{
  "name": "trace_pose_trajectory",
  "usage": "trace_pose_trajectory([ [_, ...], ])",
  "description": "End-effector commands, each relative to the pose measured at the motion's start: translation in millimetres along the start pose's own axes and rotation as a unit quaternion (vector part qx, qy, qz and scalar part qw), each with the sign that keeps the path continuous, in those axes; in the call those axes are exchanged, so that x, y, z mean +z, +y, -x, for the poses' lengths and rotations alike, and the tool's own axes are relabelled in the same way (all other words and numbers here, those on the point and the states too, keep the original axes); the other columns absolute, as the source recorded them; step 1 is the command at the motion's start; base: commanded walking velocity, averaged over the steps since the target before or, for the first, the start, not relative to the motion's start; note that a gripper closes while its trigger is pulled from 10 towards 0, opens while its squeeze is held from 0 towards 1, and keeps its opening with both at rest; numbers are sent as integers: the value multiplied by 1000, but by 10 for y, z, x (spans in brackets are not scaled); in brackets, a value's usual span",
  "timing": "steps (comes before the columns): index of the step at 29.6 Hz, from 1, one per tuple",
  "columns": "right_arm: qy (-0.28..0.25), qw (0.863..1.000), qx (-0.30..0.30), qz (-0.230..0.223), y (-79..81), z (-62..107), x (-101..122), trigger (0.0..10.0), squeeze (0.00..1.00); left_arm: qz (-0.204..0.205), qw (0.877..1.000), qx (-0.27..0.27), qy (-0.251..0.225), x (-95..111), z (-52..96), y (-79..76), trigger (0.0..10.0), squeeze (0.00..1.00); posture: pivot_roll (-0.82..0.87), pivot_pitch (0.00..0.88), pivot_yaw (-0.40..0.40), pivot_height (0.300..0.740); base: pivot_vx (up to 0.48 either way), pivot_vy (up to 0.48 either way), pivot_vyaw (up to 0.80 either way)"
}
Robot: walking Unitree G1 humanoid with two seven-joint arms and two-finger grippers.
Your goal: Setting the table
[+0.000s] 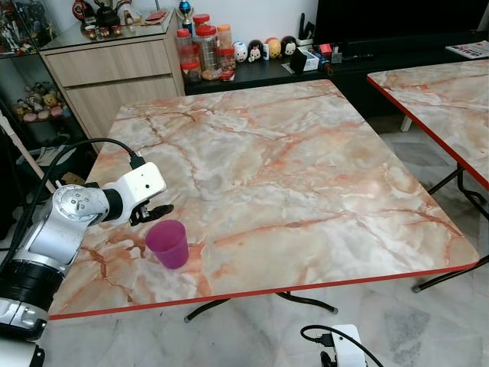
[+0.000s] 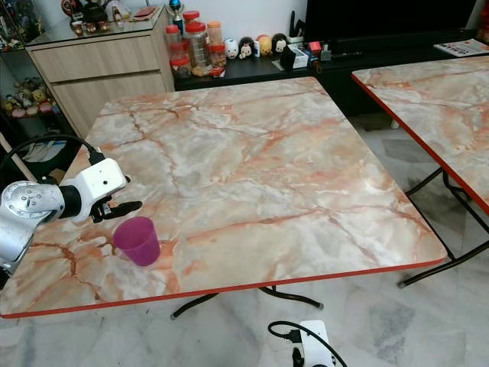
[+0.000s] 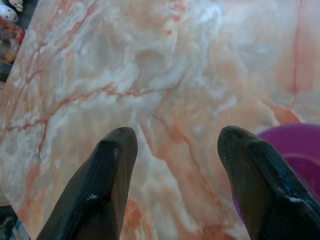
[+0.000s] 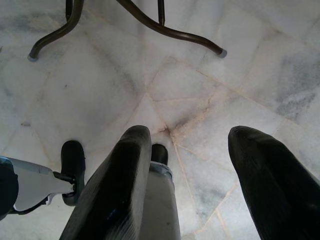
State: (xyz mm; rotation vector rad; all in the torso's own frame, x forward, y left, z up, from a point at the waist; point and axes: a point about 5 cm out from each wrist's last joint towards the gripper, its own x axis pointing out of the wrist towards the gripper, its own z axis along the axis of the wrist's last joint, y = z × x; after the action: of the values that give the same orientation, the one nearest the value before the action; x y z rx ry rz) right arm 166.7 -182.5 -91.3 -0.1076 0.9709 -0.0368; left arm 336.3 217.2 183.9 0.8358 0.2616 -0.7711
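A purple cup [image 1: 168,243] stands upright near the lower-left corner of a marble-patterned table [image 1: 306,176]. The left gripper [image 1: 155,213] hovers just above and beside it — fingers spread apart, holding nothing. The right gripper [image 4: 190,185] hangs low over the tiled floor [image 4: 100,90], fingers apart and empty.

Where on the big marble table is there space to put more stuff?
Nearly all of the marble-patterned, red-edged table is bare: the whole middle, the far side toward the black shelf of jars and toys, and the right edge. The only busy spot is the near-left corner, where the purple plastic cup stands beside the open left gripper.
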Motion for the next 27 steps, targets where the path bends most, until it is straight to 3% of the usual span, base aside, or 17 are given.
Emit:
trace_pose_trajectory([
  [1, -2, 1000, 0, -5, 25, -8, 34, 10000, 0, -16, 1000, -15, 18, -27, 40, 17, 10000, 0, 32, 0, 73, 740, 0, 0, 0],
  [27, 0, 1000, -2, -4, -6, -7, 28, 10000, 0, -13, 997, -68, 42, -131, -4, -149, 10000, 0, 30, 0, 65, 740, 0, 0, 0],
])
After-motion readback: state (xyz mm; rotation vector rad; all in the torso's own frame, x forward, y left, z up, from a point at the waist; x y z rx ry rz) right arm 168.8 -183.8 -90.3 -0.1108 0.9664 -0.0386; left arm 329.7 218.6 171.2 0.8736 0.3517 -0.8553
